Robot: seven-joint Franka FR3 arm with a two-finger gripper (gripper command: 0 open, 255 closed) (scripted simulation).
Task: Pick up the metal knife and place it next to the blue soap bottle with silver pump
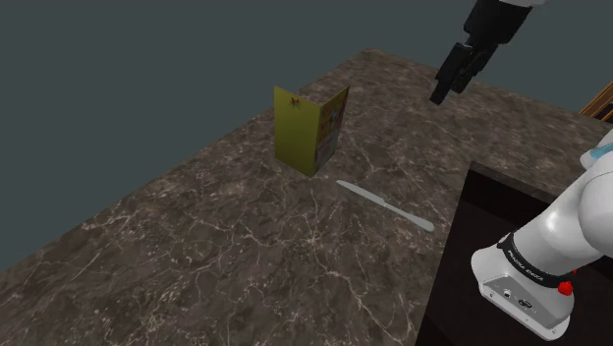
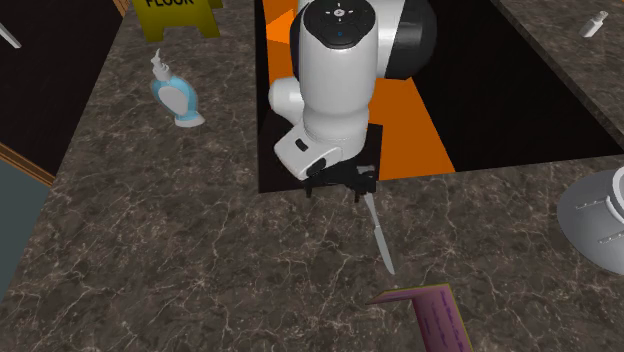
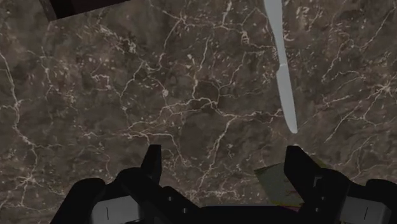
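Shoulder view — arm [image 1: 575, 221] high over the counter [image 1: 246, 246], tool [image 1: 440, 93] downward, wide and empty — knife [image 1: 385, 204] well apart.

Brown marbled counter [image 2: 200, 250] seen from above. White arm [image 2: 340, 90] stands over black opening with orange strip [image 2: 420, 120]. Black gripper [image 2: 340, 184] at opening's edge. Knife [image 2: 379, 235] flat on counter, one end by gripper, other toward purple folded card [image 2: 435, 315]. Blue soap bottle [image 2: 176, 97] well apart, near yellow sign [image 2: 178, 14].
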